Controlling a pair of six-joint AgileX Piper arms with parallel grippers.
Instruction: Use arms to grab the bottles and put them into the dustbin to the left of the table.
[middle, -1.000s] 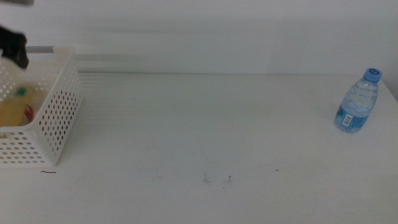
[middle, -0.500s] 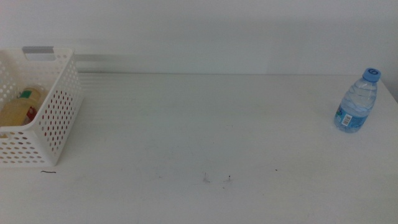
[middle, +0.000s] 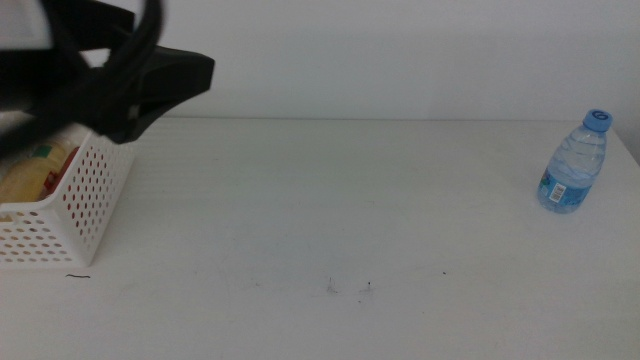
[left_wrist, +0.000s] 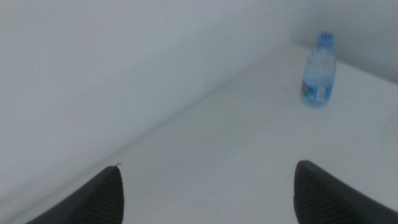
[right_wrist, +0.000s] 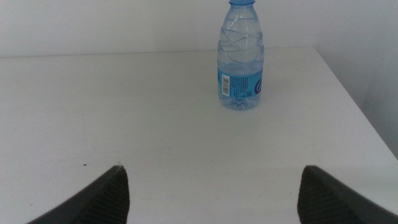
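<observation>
Left gripper (left_wrist: 205, 193) jaws apart above the basket (middle: 70, 205) holding a yellow bottle (middle: 25, 178), right gripper (right_wrist: 211, 193) jaws apart facing the upright water bottle (right_wrist: 241, 57) on the table (middle: 330, 200)

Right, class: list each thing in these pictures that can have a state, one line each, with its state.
Water bottle: upright, capped, alone at the table's right end.
Yellow tea bottle: lying inside the dustbin.
Dustbin: upright at the table's left end, partly hidden by the left arm.
Left hand: open, empty, above the dustbin.
Right hand: open, empty, facing the water bottle, not touching it.
Table: white, a few dark specks.
</observation>
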